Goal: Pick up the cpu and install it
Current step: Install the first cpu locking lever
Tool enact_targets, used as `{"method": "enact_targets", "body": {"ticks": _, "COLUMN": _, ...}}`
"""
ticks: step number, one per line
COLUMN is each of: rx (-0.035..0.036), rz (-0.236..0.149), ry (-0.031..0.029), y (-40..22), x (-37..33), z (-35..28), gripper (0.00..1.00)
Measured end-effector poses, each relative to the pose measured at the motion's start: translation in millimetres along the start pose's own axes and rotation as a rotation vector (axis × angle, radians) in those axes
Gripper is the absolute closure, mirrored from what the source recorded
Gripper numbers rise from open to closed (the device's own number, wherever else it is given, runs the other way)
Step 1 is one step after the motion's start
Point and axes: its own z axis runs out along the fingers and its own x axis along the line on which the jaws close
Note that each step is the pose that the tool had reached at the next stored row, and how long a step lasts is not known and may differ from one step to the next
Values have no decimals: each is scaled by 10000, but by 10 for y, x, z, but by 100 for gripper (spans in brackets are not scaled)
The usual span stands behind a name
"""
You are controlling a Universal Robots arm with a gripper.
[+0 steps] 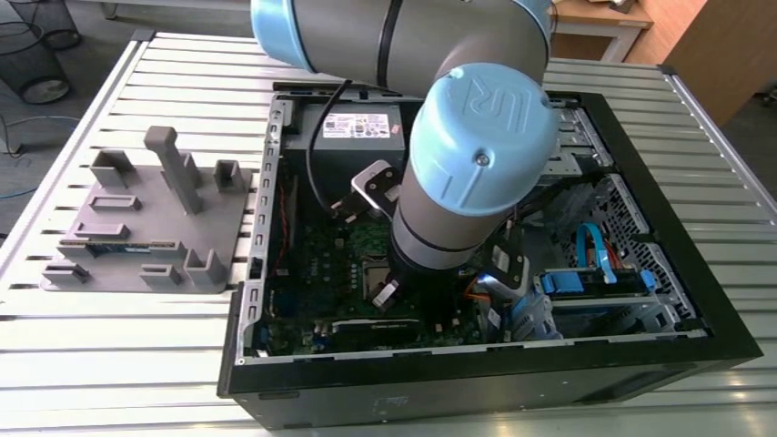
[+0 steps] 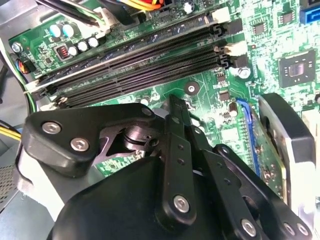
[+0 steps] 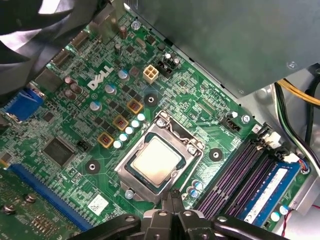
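Observation:
In the first wrist view the cpu (image 3: 156, 161), a small square chip with a shiny silver top, lies flat inside the silver-framed socket (image 3: 176, 129) on the green motherboard (image 3: 85, 145). My gripper (image 3: 173, 196) hovers just off one edge of the socket, its fingers shut together with nothing between them. The second wrist view looks along the black gripper (image 2: 176, 102) from behind, over the dark memory slots (image 2: 140, 60). In the exterior view the arm (image 1: 468, 164) reaches down into the open computer case (image 1: 486, 355).
A grey tray (image 1: 146, 228) with upright posts lies on the slatted table at the exterior view's left, a green memory stick (image 1: 116, 246) on it. A memory module (image 3: 265, 192) sits in one slot. Cables (image 3: 295, 95), drive bays (image 1: 607, 273) and case walls crowd the arm.

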Motion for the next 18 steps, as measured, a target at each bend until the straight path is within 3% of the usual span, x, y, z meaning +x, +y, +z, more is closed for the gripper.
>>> {"method": "enact_targets", "body": {"ticks": 7, "rx": -20, "rz": -9, "ry": -88, "y": -4, "x": 3, "z": 30, "gripper": 89}}
{"method": "enact_targets", "body": {"ticks": 18, "rx": -28, "rz": -9, "ry": -104, "y": 13, "x": 13, "z": -2, "gripper": 89}}
